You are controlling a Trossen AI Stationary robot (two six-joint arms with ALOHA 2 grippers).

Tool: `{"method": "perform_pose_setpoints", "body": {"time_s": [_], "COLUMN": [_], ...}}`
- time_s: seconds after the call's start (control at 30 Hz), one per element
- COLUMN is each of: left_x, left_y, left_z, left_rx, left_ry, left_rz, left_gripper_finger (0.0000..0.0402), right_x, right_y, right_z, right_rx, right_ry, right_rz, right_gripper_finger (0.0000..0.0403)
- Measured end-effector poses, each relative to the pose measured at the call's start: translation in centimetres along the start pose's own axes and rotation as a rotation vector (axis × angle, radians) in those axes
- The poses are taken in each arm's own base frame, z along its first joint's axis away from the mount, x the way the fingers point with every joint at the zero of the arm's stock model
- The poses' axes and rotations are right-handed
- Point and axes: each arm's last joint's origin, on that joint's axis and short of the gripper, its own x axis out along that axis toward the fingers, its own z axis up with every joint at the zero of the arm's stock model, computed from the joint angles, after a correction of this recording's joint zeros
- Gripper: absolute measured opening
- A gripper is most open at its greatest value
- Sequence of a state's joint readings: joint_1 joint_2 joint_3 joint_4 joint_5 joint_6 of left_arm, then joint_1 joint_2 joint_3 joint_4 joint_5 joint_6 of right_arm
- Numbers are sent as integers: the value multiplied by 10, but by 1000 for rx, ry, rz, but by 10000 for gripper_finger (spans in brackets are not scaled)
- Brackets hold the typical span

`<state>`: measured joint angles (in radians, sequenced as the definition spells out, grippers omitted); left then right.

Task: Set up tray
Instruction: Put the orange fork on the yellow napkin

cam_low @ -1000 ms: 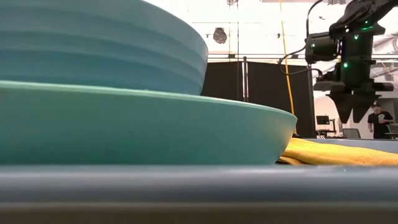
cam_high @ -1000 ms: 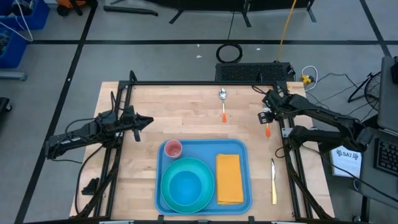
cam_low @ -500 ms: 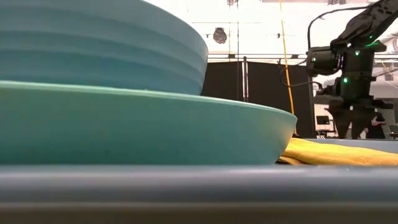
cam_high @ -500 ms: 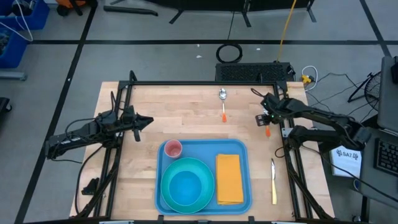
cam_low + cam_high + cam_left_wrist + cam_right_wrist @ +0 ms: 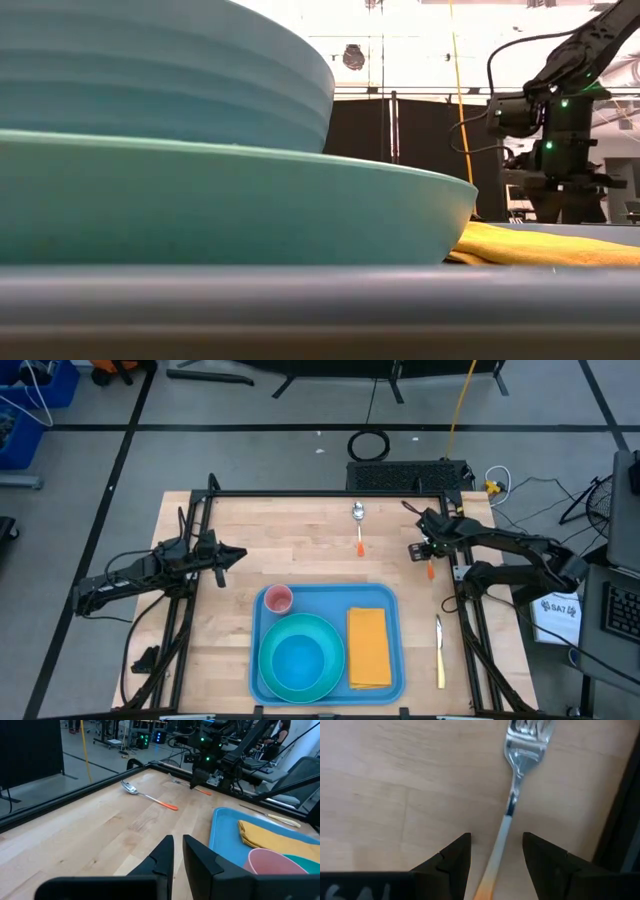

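A: Where's the tray [image 5: 328, 600]?

B: High view, bottom centre of frame, flat on the counter [image 5: 270, 540]. It carries a teal plate [image 5: 332, 632] w/ a blue bowl [image 5: 297, 660] on it, a pink cup [image 5: 277, 599] at the tray's upper left corner, and a yellow napkin [image 5: 369, 647] on its right side.

A: Right gripper?

B: I've got the right gripper [image 5: 421, 547] at right of centre, low over the counter. Wrist view: fingers [image 5: 451, 857] apart, one on each side of the fork [image 5: 512, 802] handle, nothing gripped. The handle goes orange near the fingers.

A: Left?

B: Left gripper [image 5: 238, 554] at mid-left of frame, well apart from the tray. Fingers [image 5: 160, 856] nearly together, narrow slit between, holding nothing.

A: Other bits?

B: Spoon [image 5: 359, 525] w/ orange handle, upper centre. Knife [image 5: 439, 650] on the counter just right of the tray.
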<state>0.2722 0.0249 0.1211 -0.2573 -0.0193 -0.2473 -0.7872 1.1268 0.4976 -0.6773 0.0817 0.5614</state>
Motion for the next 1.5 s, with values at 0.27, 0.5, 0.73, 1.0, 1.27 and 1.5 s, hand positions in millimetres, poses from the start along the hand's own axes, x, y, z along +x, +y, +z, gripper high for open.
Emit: {"method": "perform_pose_setpoints", "body": {"time_s": [0.27,0.5,0.73,1.0,1.27,1.5], "left_x": [0,0,0,0,0,0], "left_y": [0,0,0,0,0,0], "left_z": [0,0,0,0,0,0], "left_rx": [0,0,0,0,0,0], "left_ry": [0,0,1,0,1,0], "left_rz": [0,0,0,0,0,0], "left_gripper_finger": [42,42,42,42,42,42], "right_x": [6,3,-7,-38,-74,-83], "right_y": [4,5,10,38,66,82], "right_z": [6,7,7,-16,-72,-131], "right_rx": [-17,-81,-115,-237,-302,-225], "right_ry": [-19,-100,-185,-212,-125,13], "right_rz": [5,-43,7,410,752,808], "right_gripper_finger": [102,11,4,2,1,1]}}
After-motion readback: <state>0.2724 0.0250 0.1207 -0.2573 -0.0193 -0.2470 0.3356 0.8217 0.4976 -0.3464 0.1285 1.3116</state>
